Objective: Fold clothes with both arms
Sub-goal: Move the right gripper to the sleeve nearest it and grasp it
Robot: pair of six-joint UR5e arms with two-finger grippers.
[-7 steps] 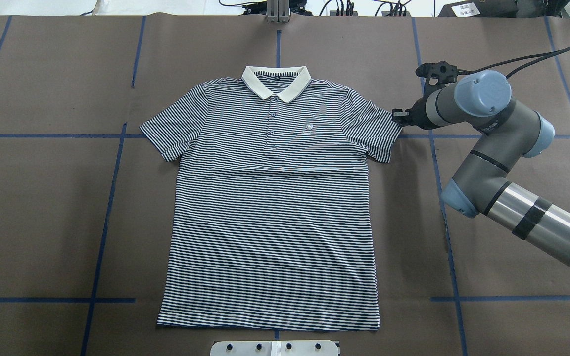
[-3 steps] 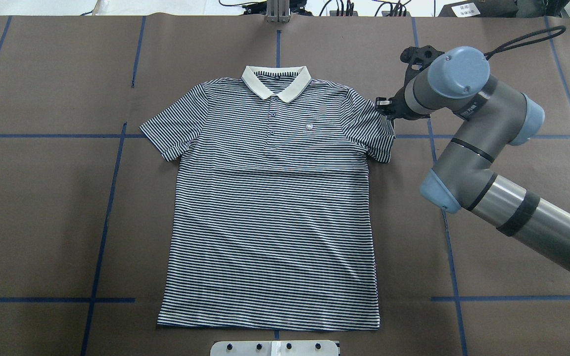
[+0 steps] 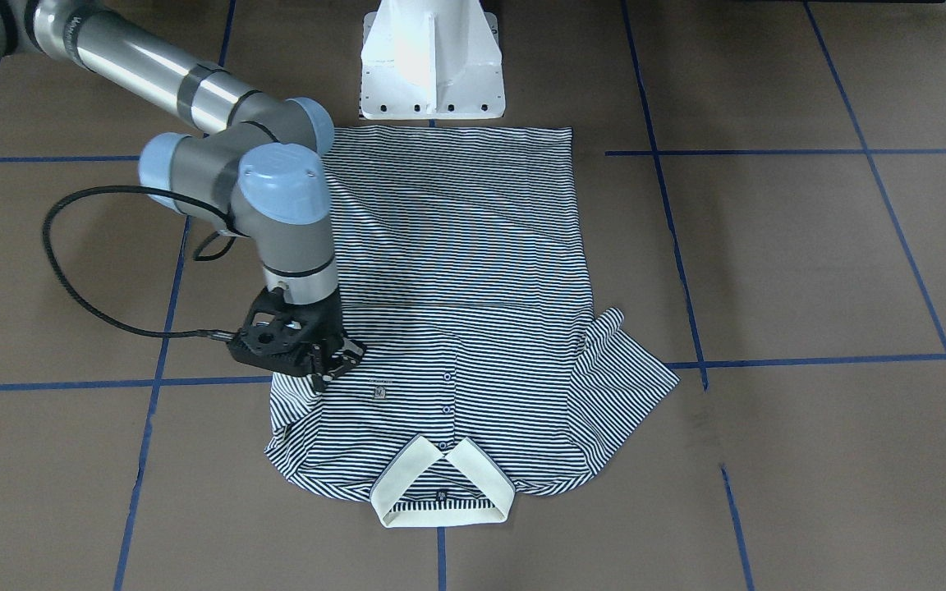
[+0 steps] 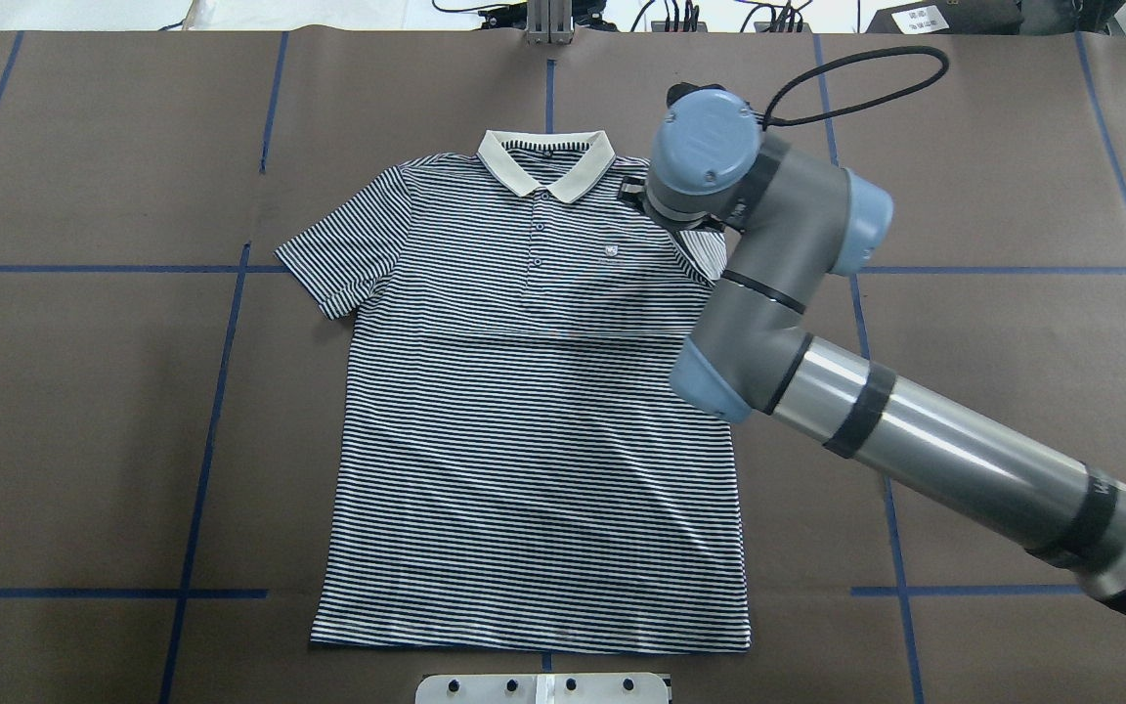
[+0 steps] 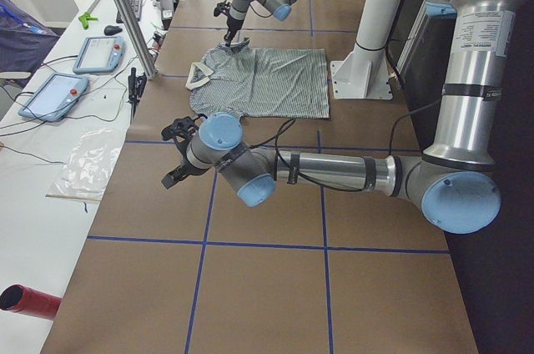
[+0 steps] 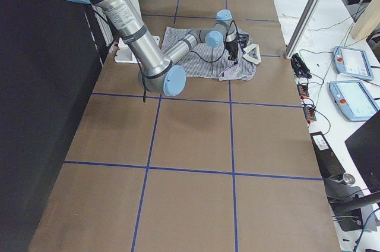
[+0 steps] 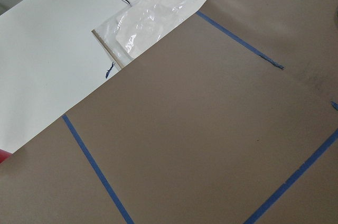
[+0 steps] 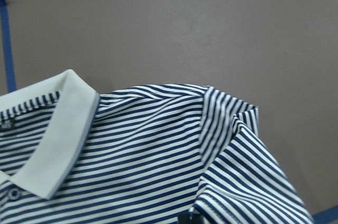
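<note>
The striped polo shirt (image 4: pixel 524 440) lies flat and face up on the brown table, its cream collar (image 4: pixel 545 161) at the far side. My right gripper (image 3: pixel 327 365) is shut on the sleeve on its side and holds it folded inward over the chest, beside the logo (image 3: pixel 378 391). The right wrist view shows the collar (image 8: pixel 58 129) and the doubled-over sleeve (image 8: pixel 248 182). The other sleeve (image 4: pixel 328 254) lies spread out. My left gripper (image 5: pixel 177 154) hovers over bare table well away from the shirt (image 5: pixel 267 78); I cannot tell whether it is open or shut.
The white pedestal base (image 3: pixel 432 61) stands at the shirt's hem. Blue tape lines (image 4: pixel 221 391) cross the brown paper. Beyond the table's far edge are control tablets (image 5: pixel 58 95), a metal post (image 5: pixel 125 12), a clear plastic bag (image 7: pixel 153 15) and a red cylinder (image 5: pixel 29 300).
The right arm has swung left across the shirt, dragging the sleeve from its spread position inward over the chest.
</note>
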